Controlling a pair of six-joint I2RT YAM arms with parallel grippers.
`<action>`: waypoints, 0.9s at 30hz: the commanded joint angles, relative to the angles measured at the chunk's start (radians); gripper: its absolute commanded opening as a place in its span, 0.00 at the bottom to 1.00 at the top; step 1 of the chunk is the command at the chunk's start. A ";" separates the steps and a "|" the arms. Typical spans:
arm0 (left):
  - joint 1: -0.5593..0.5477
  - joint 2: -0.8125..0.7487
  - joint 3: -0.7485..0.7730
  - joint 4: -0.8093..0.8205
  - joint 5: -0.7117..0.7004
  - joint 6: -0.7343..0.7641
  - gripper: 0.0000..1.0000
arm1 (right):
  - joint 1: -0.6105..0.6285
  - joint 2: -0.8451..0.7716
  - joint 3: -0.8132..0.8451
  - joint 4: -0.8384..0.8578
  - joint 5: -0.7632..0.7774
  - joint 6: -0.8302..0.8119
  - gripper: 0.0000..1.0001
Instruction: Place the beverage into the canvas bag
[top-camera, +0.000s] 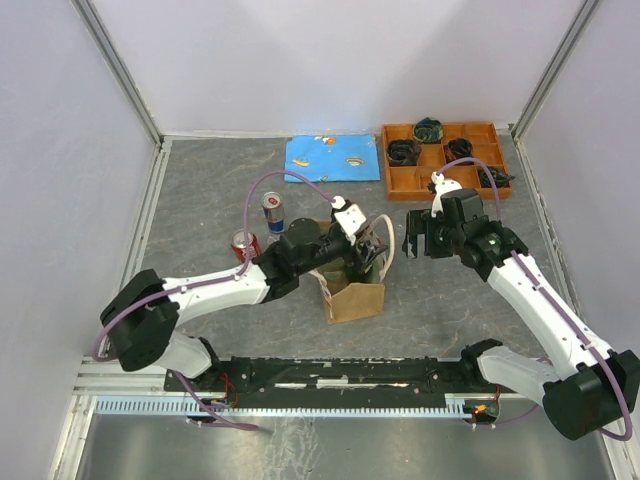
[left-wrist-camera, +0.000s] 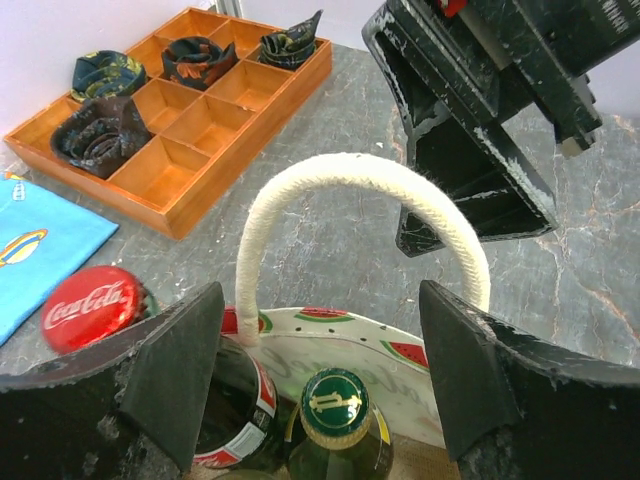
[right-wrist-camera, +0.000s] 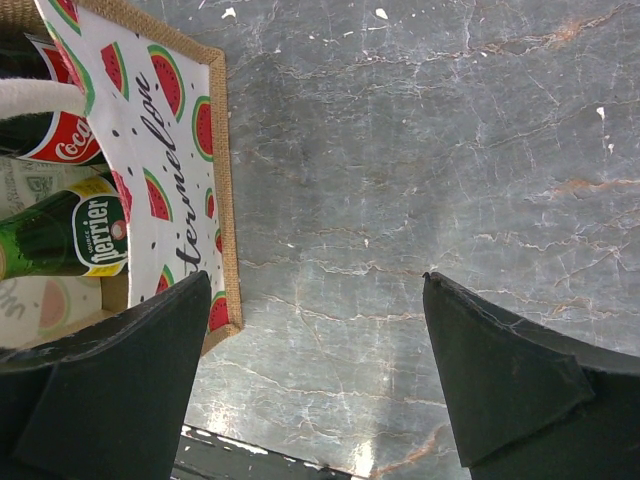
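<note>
The canvas bag stands mid-table, tan at the ends with watermelon-print outer sides and a cream loop handle. Inside it stand a green Perrier bottle and a dark Coca-Cola bottle; both also show in the right wrist view. My left gripper hovers over the bag's mouth, open, its fingers wide on either side of the green bottle's cap without touching it. My right gripper is open and empty over bare table just right of the bag.
A Red Bull can and a red Coca-Cola can stand left of the bag. A red Coca-Cola cap shows beside the left finger. A blue cloth and an orange compartment tray holding dark rolled items lie at the back.
</note>
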 joint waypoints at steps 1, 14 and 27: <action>0.006 -0.098 0.034 -0.054 -0.017 0.014 0.85 | 0.003 -0.003 0.008 0.055 -0.006 0.006 0.95; 0.043 -0.291 0.166 -0.282 -0.246 -0.061 0.89 | 0.002 0.004 0.003 0.077 -0.012 0.009 0.95; 0.508 -0.171 0.441 -0.864 -0.324 -0.291 0.89 | 0.003 0.014 0.006 0.097 -0.026 0.015 0.94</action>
